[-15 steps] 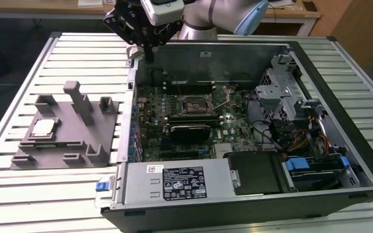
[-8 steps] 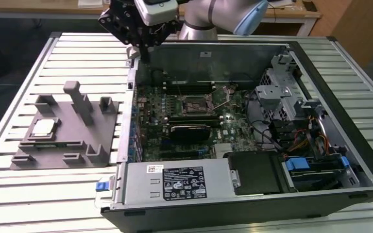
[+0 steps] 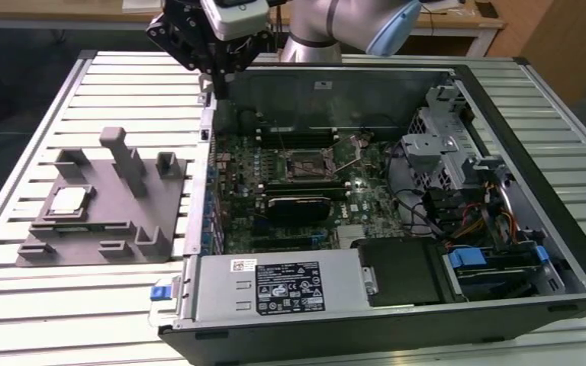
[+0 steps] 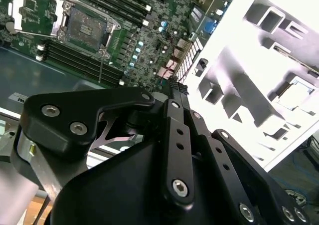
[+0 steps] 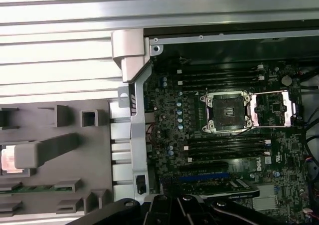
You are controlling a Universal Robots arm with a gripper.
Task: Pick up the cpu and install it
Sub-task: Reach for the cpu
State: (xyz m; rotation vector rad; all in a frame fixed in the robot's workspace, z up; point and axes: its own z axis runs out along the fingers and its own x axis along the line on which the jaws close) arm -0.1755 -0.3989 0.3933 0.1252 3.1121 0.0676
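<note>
The end effector hangs over the case's far edge, pressed together on nothing. The cpu lies flat in the grey fixture on the bench, well apart and seemingly seated square for grasping. The socket stands open, apparently to receive it.

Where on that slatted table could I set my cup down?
Bare slats lie on the exterior view's left: between the grey fixture and the table's near edge, and beyond the fixture toward the far edge. A narrow strip borders the computer case on that view's right. Inside the case it is crowded.
</note>
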